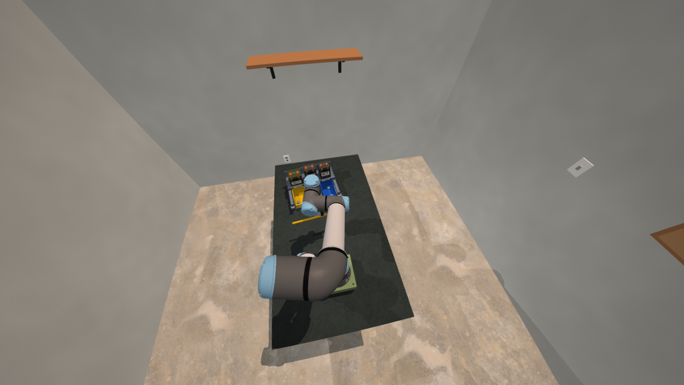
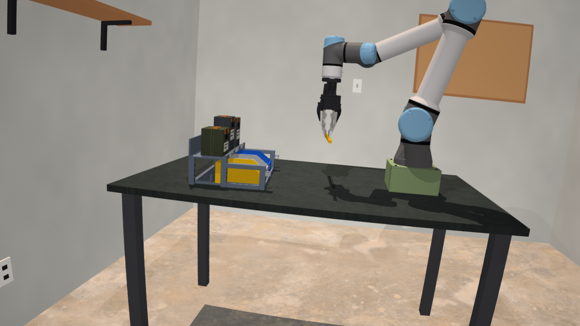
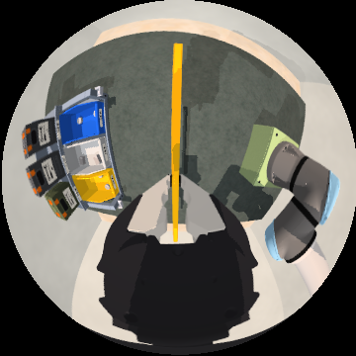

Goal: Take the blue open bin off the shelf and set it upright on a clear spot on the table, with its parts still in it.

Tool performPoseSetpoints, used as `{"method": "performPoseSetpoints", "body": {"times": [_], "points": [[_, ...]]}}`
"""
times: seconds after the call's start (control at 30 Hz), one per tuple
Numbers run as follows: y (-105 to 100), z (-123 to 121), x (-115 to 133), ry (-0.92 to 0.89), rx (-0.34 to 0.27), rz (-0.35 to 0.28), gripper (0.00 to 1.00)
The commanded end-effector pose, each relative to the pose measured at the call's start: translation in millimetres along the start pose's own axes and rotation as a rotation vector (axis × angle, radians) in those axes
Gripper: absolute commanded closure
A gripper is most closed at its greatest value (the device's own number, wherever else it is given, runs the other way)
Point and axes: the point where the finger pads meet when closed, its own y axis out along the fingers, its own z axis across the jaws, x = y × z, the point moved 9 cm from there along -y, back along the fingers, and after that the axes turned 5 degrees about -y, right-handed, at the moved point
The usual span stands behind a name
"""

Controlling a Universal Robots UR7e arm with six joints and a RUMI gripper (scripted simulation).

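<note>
While the arm hangs high above the dark table (image 2: 170, 182), its gripper (image 2: 328, 130) has the jaws nearly closed on a thin yellow strip (image 3: 176, 124); the blue open bin (image 3: 79, 120) sits in the grey shelf rack (image 2: 193, 155) at the table's left end, beside a white bin (image 3: 87, 154) and a yellow bin (image 2: 239, 172).
</note>
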Motion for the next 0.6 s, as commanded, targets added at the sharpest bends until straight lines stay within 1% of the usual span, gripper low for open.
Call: {"method": "performPoseSetpoints", "body": {"times": [0.0,0.3,0.57], "points": [[0,0,0,0.0,-0.001,0.0,1.0],[2,0,0,0.0,-0.001,0.0,1.0],[10,0,0,0.0,-0.001,0.0,1.0]]}}
